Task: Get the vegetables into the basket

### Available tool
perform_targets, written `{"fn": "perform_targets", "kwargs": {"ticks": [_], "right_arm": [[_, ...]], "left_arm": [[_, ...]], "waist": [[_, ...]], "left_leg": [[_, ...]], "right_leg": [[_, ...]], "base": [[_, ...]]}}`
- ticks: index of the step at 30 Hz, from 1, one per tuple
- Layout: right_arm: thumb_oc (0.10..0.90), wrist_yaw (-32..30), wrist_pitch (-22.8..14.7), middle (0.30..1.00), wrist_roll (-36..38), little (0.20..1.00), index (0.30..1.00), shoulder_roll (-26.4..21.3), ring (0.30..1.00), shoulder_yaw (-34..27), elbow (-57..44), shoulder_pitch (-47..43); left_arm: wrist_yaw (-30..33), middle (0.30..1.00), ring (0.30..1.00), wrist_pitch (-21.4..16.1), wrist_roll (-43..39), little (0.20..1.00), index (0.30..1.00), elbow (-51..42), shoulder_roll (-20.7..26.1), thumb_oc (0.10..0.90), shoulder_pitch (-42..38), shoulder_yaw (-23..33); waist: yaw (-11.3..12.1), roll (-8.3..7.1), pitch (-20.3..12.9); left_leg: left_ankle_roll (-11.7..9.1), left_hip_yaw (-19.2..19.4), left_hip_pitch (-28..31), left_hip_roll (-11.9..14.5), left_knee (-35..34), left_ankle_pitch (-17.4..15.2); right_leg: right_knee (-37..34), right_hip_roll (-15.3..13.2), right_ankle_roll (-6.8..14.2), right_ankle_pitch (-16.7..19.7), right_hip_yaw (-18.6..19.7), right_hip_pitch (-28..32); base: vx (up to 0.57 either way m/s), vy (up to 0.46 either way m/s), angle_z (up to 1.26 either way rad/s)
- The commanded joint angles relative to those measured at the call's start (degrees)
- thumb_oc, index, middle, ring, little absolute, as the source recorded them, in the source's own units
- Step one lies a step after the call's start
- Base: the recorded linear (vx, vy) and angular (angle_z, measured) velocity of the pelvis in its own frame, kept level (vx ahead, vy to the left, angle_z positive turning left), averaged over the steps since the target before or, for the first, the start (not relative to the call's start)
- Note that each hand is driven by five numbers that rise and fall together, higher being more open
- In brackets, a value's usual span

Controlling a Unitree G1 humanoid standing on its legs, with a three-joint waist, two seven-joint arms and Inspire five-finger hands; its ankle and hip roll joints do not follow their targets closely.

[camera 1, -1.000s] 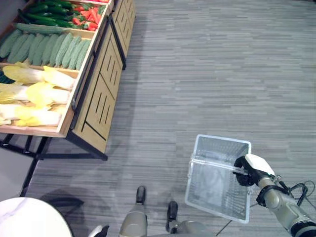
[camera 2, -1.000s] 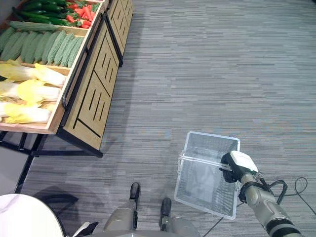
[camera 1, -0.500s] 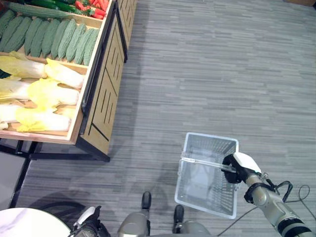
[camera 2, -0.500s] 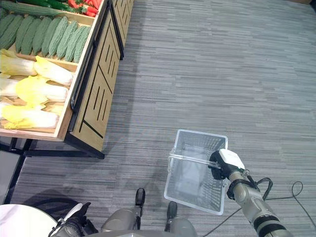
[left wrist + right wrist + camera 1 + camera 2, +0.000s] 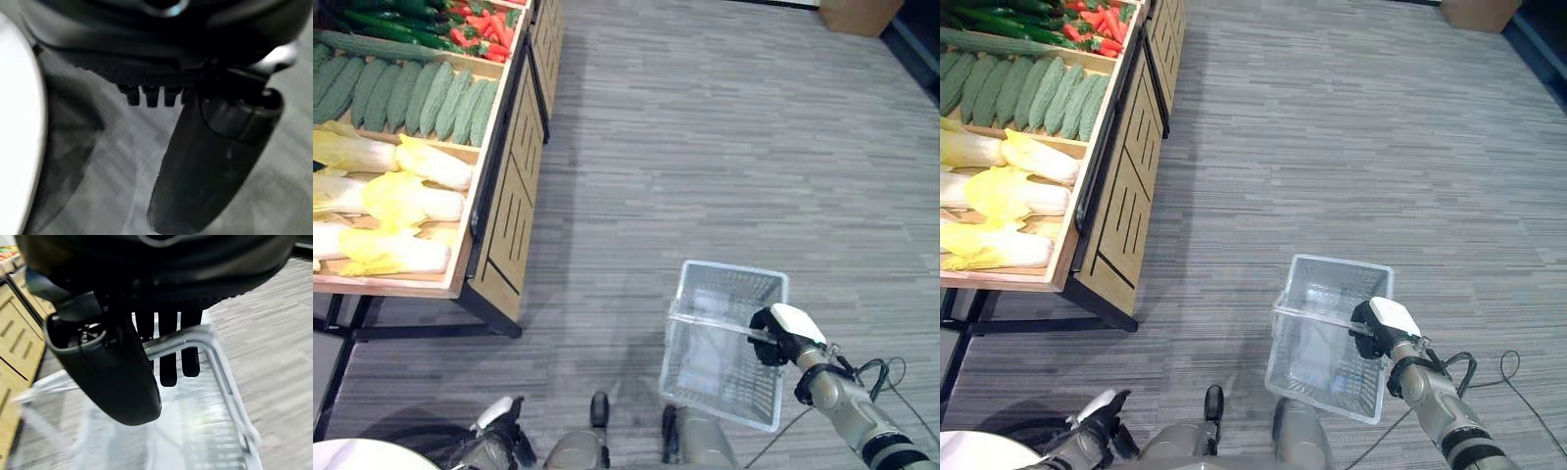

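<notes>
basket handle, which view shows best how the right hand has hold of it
The right wrist view: the right hand has its fingers curled over the basket handle from close up. Both eye views show the basket hanging from that hand, small and from above.

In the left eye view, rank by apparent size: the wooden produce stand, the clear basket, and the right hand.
1. Wooden produce stand, largest, though cropped at the view's left edge.
2. Basket, carried by its handle, empty as far as shows.
3. Right hand, smallest, curled round the basket's handle.
</notes>
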Motion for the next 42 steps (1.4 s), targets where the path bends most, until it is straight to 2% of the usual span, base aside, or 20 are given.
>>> {"fn": "perform_targets", "kwargs": {"ticks": [1,2,5,7,8,10,12,14,15,16,18,20,23,24,25,27,28,31,35,42], "right_arm": [[0.4,-3.62,-2.76,0.3,-0.81,0.3,0.3,-3.56,0.3,-1.68,-3.93,-4.61],[0.4,-3.63,-2.94,0.3,-1.53,0.3,0.3,-3.21,0.3,-2.79,-4.52,-1.48],[0.4,-3.42,-3.06,0.3,-1.42,0.3,0.3,-2.54,0.3,-2.82,-4.18,-0.71],[0.4,-3.26,-3.18,0.3,-0.88,0.3,0.3,-2.49,0.3,-3.36,-3.61,0.7],[0.4,-3.27,-3.2,0.3,-0.88,0.3,0.3,-2.52,0.3,-3.38,-3.62,0.79],[0.4,-3.18,-3.28,0.3,0.44,0.3,0.3,-3.15,0.3,-4.48,-4.3,2.02],[0.4,-3.24,-3.28,0.3,0.69,0.3,0.3,-3.15,0.3,-4.52,-4.01,1.94],[0.4,-3.24,-3.19,0.3,1.1,0.3,0.3,-3.73,0.3,-4.72,-4.04,1.7],[0.4,-3.82,-3.15,0.3,1.75,0.3,0.3,-4.93,0.3,-4.85,-3.65,0.91],[0.4,-3.82,-3.15,0.3,1.75,0.3,0.3,-4.94,0.3,-4.84,-3.64,0.89],[0.4,-4.09,-2.75,0.3,1.94,0.3,0.3,-5.34,0.3,-5.31,-3.55,0.92],[0.4,-4.42,-2.61,0.3,2.2,0.3,0.3,-5.65,0.3,-5.75,-3.59,0.97],[0.4,-4.54,-2.53,0.3,2.06,0.3,0.3,-6.23,0.3,-6.45,-4.92,1.24],[0.4,-4.47,-2.58,0.3,1.93,0.3,0.3,-6.14,0.3,-6.29,-5.19,1.1],[0.4,-4.53,-2.46,0.3,1.74,0.3,0.3,-6.0,0.3,-6.24,-5.1,1.14],[0.4,-4.87,-2.4,0.3,1.18,0.3,0.3,-5.47,0.3,-5.49,-5.18,0.41],[0.4,-4.67,-2.52,0.3,1.05,0.3,0.3,-5.0,0.3,-4.94,-5.27,-0.13],[0.4,-4.11,-2.22,0.3,0.22,0.3,0.3,-3.49,0.3,-4.58,-5.17,-0.16],[0.4,-3.99,-1.77,0.3,-0.35,0.3,0.3,-1.85,0.3,-4.23,-4.42,-0.29],[0.4,-4.0,-0.66,0.3,-0.78,0.3,0.3,0.38,0.3,-3.39,-2.49,-2.45]], "left_arm": [[3.27,1.0,1.0,-3.71,-2.85,1.0,1.0,-5.96,2.6,0.9,-3.82,0.45],[3.31,1.0,1.0,-5.07,-4.53,1.0,1.0,-11.51,3.17,0.9,-3.96,0.39],[3.47,1.0,1.0,-5.57,-5.33,1.0,1.0,-12.85,2.86,0.9,-3.21,0.31],[3.42,1.0,1.0,-5.49,-6.29,1.0,1.0,-14.1,2.53,0.9,-1.99,0.67],[3.42,1.0,1.0,-5.48,-6.3,1.0,1.0,-14.14,2.51,0.9,-1.92,0.63],[2.74,1.0,1.0,-4.92,-6.77,1.0,1.0,-12.22,1.41,0.9,-0.44,0.66],[2.61,1.0,1.0,-4.82,-6.77,1.0,1.0,-11.46,1.15,0.9,-0.27,0.68],[2.36,1.0,1.0,-4.35,-6.63,1.0,1.0,-9.0,0.6,0.9,0.15,0.93],[2.38,1.0,1.0,-3.4,-5.5,1.0,1.0,-3.27,-0.47,0.9,0.03,1.14],[2.38,1.0,1.0,-3.41,-5.49,1.0,1.0,-3.26,-0.48,0.9,0.02,1.15],[2.14,1.0,1.0,-2.73,-5.26,1.0,1.0,-0.65,-1.08,0.9,0.3,1.95],[2.29,1.0,1.0,-2.6,-5.31,1.0,1.0,1.22,-1.45,0.9,0.29,2.31],[2.25,1.0,1.0,-2.37,-4.96,1.0,1.0,3.72,-1.94,0.9,0.49,3.01],[2.22,1.0,1.0,-2.1,-4.97,1.0,1.0,4.17,-1.97,0.9,0.66,3.36],[2.18,1.0,1.0,-2.1,-4.82,1.0,1.0,3.61,-1.86,0.9,0.92,3.31],[2.29,1.0,1.0,-1.84,-3.98,1.0,1.0,4.79,-1.59,0.9,1.85,3.64],[2.02,1.0,1.0,-1.72,-3.59,1.0,1.0,5.49,-1.22,0.9,2.52,4.18],[1.45,1.0,1.0,-1.53,-2.6,1.0,1.0,6.46,-1.21,0.9,4.27,4.93],[1.15,1.0,1.0,-1.59,-2.23,1.0,1.0,6.15,-0.92,0.9,5.14,5.03],[1.21,1.0,1.0,-1.48,-2.98,1.0,1.0,4.76,0.07,0.9,5.6,5.54]], "waist": [[-0.17,-1.33,-1.69],[-0.74,-1.69,-2.7],[-0.66,-1.93,-3.81],[-0.56,-1.5,-4.81],[-0.72,-1.37,-4.89],[-0.79,-0.78,-5.5],[-0.91,-0.54,-5.67],[-0.78,-0.35,-5.71],[-0.67,-0.54,-4.79],[-0.71,-0.52,-4.78],[-0.53,-0.62,-4.07],[-0.2,-0.75,-3.44],[0.26,-0.86,-3.43],[0.73,-0.74,-3.23],[0.99,-0.67,-3.24],[2.86,-0.05,-3.12],[3.58,-0.09,-3.25],[4.72,-0.85,-4.49],[5.59,-2.0,-4.79],[7.18,-4.41,-5.17]], "left_leg": [[-5.3,-2.41,5.36,3.24,6.4,-8.97],[-6.42,-4.36,7.75,4.24,6.96,-9.55],[-7.09,-5.04,8.87,5.66,7.5,-9.47],[-8.14,-6.67,9.73,7.76,7.45,-7.95],[-8.24,-6.87,9.79,7.95,7.29,-7.92],[-9.45,-9.03,9.66,10.21,7.61,-4.26],[-9.78,-9.45,9.37,10.75,7.93,-3.26],[-10.5,-9.59,8.16,11.37,10.0,-0.93],[-11.32,-8.46,4.77,11.62,15.65,2.74],[-11.32,-8.51,4.73,11.62,15.72,2.71],[-11.46,-5.58,2.37,12.16,17.84,4.49],[-11.52,-3.5,-0.19,11.87,16.44,4.19],[-11.16,0.77,-4.35,11.29,10.1,1.78],[-11.08,1.69,-6.35,11.09,8.4,2.21],[-11.08,2.0,-7.12,10.89,7.39,2.83],[-11.63,2.42,-10.97,11.35,2.7,7.78],[-11.97,2.71,-10.88,11.67,2.43,9.03],[-10.51,3.69,-8.98,10.6,2.22,7.13],[-8.93,4.66,-8.23,9.17,3.24,5.1],[-5.89,4.74,-8.3,4.68,4.93,1.08]], "right_leg": [[-13.85,-1.0,3.34,14.66,0.69,3.51],[-14.23,-0.1,3.67,15.13,2.16,3.65],[-13.28,1.36,2.78,14.27,0.83,4.7],[-12.08,3.51,1.38,12.21,-0.31,5.47],[-11.96,3.61,1.29,12.04,-0.56,5.5],[-10.04,5.58,-0.4,9.39,-2.48,6.09],[-9.87,5.97,-0.8,8.87,-2.95,6.18],[-10.02,6.71,-1.67,7.94,-3.49,6.87],[-11.21,6.95,-3.23,7.07,-4.96,8.9],[-11.22,6.94,-3.23,7.08,-5.01,8.92],[-12.4,6.67,-3.98,6.29,-6.2,10.94],[-13.53,6.11,-3.84,6.27,-7.1,12.26],[-15.55,4.63,-2.74,5.95,-9.49,14.0],[-15.64,4.55,-2.67,5.61,-9.86,14.61],[-15.61,4.55,-2.64,5.17,-9.94,14.97],[-15.71,5.29,-2.44,3.96,-9.51,17.3],[-15.77,5.51,-2.37,3.32,-8.92,18.77],[-15.29,3.74,-0.96,2.41,-8.42,20.87],[-14.32,1.62,0.25,3.32,-7.66,21.17],[-12.14,-2.6,3.36,11.3,-6.2,19.25]], "base": [[0.52,-0.331,0.36],[0.42,-0.276,0.4],[0.28,-0.25,0.69],[0.24,-0.244,0.34],[0.23,-0.279,0.01],[0.29,-0.371,0.24],[0.15,-0.2,0.35],[0.13,-0.24,0.18],[0.13,-0.261,0.18],[0.12,-0.268,0.33],[0.05,-0.121,0.41],[0.05,-0.084,0.41],[0.08,-0.026,0.6],[0.12,0.023,0.77],[0.13,0.034,0.59],[0.28,0.119,0.13],[0.35,0.185,-0.07],[0.28,0.23,-0.32],[0.17,0.193,-0.19],[0.11,0.191,0.13]]}}
